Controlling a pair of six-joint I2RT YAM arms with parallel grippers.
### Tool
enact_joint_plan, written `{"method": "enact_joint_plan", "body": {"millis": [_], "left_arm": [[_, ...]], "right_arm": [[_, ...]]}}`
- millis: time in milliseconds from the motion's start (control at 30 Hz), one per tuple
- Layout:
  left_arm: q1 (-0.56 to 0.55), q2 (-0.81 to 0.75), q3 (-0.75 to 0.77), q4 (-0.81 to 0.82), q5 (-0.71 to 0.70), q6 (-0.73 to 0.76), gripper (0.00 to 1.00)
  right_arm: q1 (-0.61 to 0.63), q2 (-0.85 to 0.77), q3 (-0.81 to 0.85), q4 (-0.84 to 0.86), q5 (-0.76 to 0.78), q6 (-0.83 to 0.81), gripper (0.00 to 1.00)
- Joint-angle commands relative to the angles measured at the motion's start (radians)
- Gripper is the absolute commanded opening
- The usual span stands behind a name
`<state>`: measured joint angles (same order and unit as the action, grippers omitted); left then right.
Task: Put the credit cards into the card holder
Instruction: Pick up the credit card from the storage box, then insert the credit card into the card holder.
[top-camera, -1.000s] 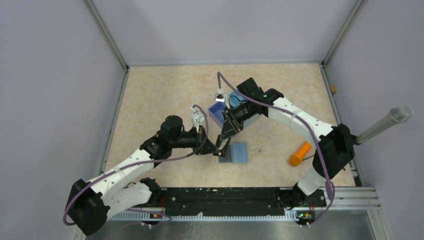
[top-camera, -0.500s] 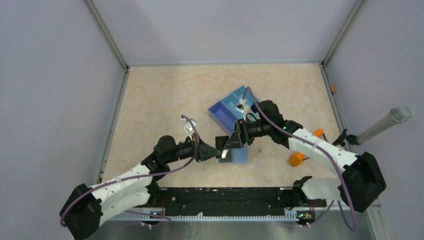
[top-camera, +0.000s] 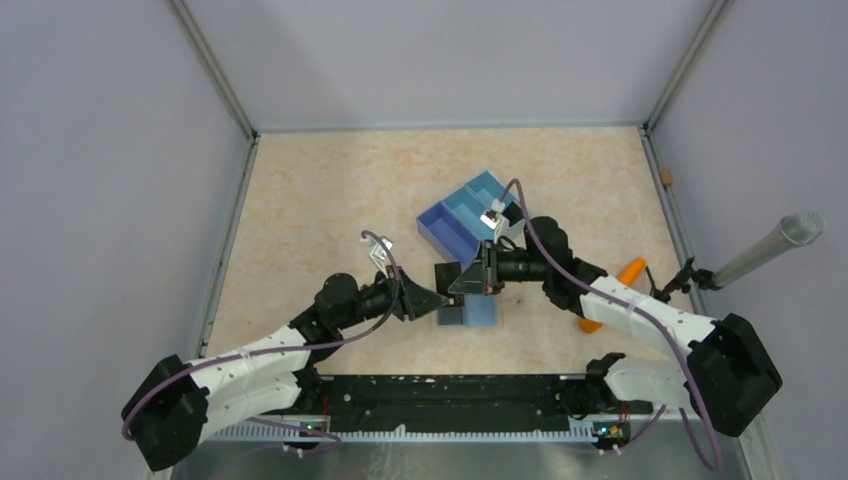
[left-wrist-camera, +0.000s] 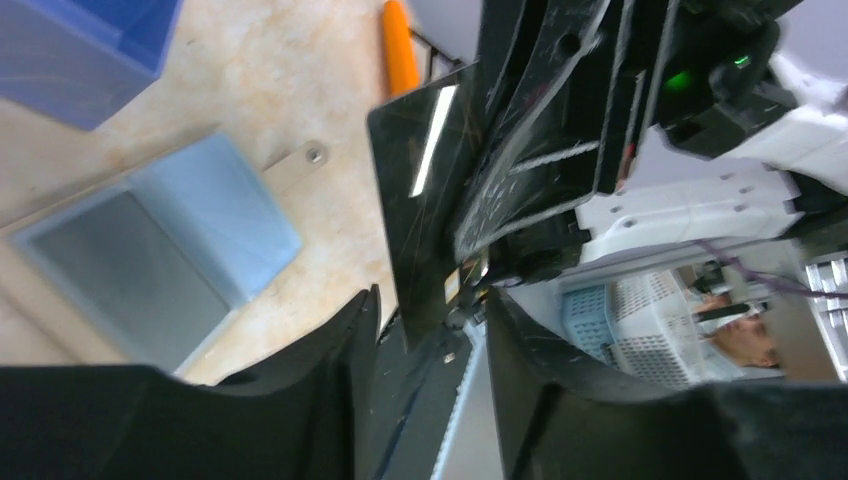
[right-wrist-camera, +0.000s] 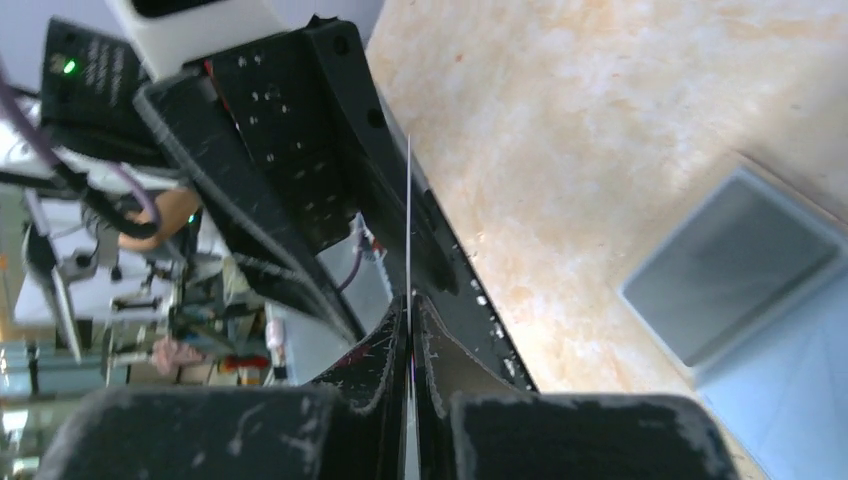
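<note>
Your right tool (right-wrist-camera: 409, 302) pinching dark card (left-wrist-camera: 425, 210) tight; left tool (left-wrist-camera: 432, 300) gaping around its edge, gripping nothing; blue-and-grey card (top-camera: 482, 310) holder lying on desk (top-camera: 320, 200).

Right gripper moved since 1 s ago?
Yes. The right gripper, shut on a dark card, came away from the blue tray, toward the table's near edge.

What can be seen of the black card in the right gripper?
The black card is thin, flat and rectangular, with a glossy face that reflects a strip of light. It is held on edge above the table, clamped in the right gripper, so the right wrist view shows only its fine edge. Its lower end reaches into the gap of the open left gripper; whether that touches it cannot be told.
</note>
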<state>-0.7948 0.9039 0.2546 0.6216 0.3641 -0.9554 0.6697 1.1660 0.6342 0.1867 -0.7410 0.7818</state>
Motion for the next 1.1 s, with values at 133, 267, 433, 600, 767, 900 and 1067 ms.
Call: {"method": "enact_joint_plan", "body": {"millis": [133, 267, 433, 600, 767, 900, 1067], "left_arm": [[-0.014, 0.040, 0.092, -0.355, -0.152, 0.050, 0.64], [-0.015, 0.137, 0.107, -0.375, -0.152, 0.031, 0.59], [-0.014, 0.232, 0.117, -0.352, -0.170, 0.021, 0.57], [-0.014, 0.313, 0.137, -0.338, -0.176, 0.015, 0.54], [-0.015, 0.373, 0.158, -0.329, -0.185, 0.019, 0.50], [-0.014, 0.409, 0.171, -0.341, -0.198, 0.033, 0.48], [-0.015, 0.420, 0.188, -0.388, -0.244, 0.066, 0.46]], "right_arm": [[0.002, -0.037, -0.118, -0.098, 0.213, 0.015, 0.00], [-0.025, -0.015, -0.166, -0.074, 0.237, 0.017, 0.00], [-0.072, 0.035, -0.222, 0.005, 0.224, 0.013, 0.00], [-0.094, 0.100, -0.225, 0.044, 0.232, -0.017, 0.00], [-0.125, 0.143, -0.230, 0.092, 0.221, -0.031, 0.00], [-0.140, 0.168, -0.235, 0.129, 0.208, -0.032, 0.00], [-0.139, 0.203, -0.239, 0.176, 0.174, -0.026, 0.00]]}}
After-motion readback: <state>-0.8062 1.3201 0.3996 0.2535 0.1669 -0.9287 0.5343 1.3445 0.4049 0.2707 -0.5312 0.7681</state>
